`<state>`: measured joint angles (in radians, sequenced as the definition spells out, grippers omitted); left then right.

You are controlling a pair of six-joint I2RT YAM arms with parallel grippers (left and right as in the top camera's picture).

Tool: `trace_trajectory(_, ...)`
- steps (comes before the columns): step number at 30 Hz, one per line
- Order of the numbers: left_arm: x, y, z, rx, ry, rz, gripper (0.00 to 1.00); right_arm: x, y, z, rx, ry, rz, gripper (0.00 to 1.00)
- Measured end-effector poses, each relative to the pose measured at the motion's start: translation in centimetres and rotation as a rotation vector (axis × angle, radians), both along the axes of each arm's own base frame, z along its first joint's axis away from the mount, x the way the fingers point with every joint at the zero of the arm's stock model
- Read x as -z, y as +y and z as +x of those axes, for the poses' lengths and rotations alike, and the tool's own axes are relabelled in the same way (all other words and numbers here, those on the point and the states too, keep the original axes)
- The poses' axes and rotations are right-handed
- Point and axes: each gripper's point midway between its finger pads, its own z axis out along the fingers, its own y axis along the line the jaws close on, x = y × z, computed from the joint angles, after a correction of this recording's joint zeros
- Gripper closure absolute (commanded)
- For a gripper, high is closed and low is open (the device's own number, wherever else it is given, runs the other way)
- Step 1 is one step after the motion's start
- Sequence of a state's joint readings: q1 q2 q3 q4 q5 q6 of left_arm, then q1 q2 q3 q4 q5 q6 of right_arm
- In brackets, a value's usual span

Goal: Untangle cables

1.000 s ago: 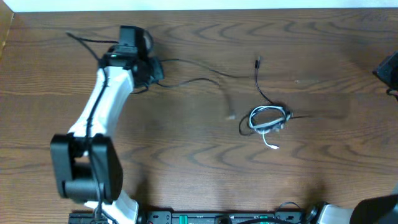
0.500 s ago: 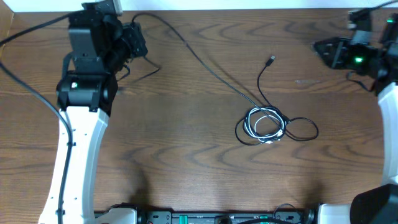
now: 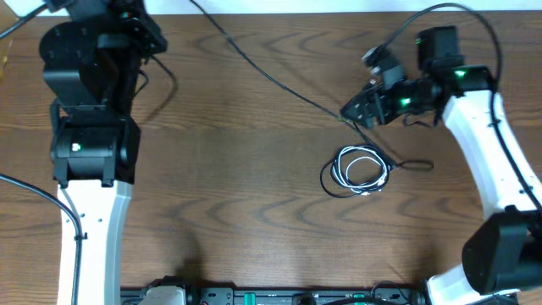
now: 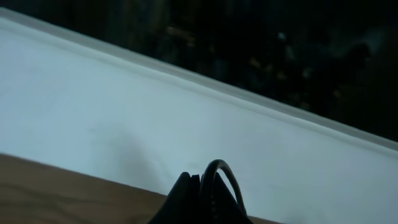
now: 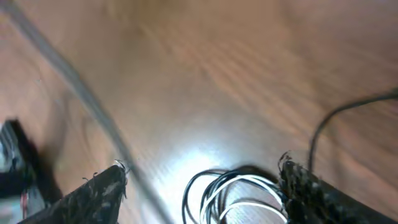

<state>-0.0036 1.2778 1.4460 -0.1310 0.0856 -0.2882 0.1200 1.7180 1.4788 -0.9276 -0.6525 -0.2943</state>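
The black cable [image 3: 271,76] stretches from the far left corner diagonally down to a small coil [image 3: 360,169], where it is wound together with the white cable [image 3: 366,161]. A black loop [image 3: 415,165] sticks out to the coil's right. My left gripper [image 4: 200,180] is shut at the table's far edge, with the black cable [image 4: 222,177] arching out at its fingertips. My right gripper [image 3: 354,110] hovers high over the table, just beyond the coil, beside the taut black strand. In the right wrist view it [image 5: 204,171] is open, and the coil [image 5: 239,193] lies between and below its fingers.
The brown wooden table [image 3: 237,203] ends at a white strip [image 4: 124,124] along its far edge. The left arm [image 3: 85,152] stands along the left side, and the right arm [image 3: 500,161] reaches in from the right.
My left gripper has pulled the black cable toward the far left corner. The right arm has swung in from the far right to just beyond the coil, and its gripper has opened.
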Motion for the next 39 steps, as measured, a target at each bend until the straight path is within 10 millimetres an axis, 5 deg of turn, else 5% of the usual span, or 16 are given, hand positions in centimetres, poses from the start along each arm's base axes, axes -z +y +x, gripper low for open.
trace_trajectory(7,2.9,4.2,1.6,-0.106,0.081,-0.002,0.92,0.4,1.0,-0.6,-0.079,-0.023,-0.015,0.15)
trace_trajectory(14,8.0,6.9,4.2,-0.123,0.208,-0.030,0.93,1.0,1.4,-2.2,-0.151,0.002,-0.038,0.14)
trace_trajectory(20,10.1,9.0,4.6,-0.131,0.264,-0.075,0.93,4.0,2.2,-3.7,-0.224,0.074,-0.133,0.17)
trace_trajectory(26,10.7,8.8,4.3,-0.114,0.290,-0.086,0.92,8.0,0.5,-2.8,-0.204,0.129,-0.282,0.19)
trace_trajectory(28,10.8,8.7,4.3,-0.112,0.295,-0.087,0.93,9.7,-0.4,-2.1,-0.184,0.143,-0.343,0.28)
trace_trajectory(30,11.0,8.7,4.2,-0.112,0.302,-0.089,0.93,10.9,-1.0,-1.4,-0.158,0.146,-0.388,0.64)
trace_trajectory(31,11.1,8.7,4.2,-0.112,0.307,-0.089,0.93,11.1,-1.2,-1.1,-0.147,0.143,-0.398,0.95)
trace_trajectory(36,11.5,8.6,4.1,-0.112,0.324,-0.093,0.93,10.3,-1.2,1.4,-0.016,0.102,-0.394,0.99)
trace_trajectory(39,11.7,8.6,4.0,-0.112,0.333,-0.094,0.93,7.4,-0.8,3.6,0.059,0.057,-0.361,0.99)
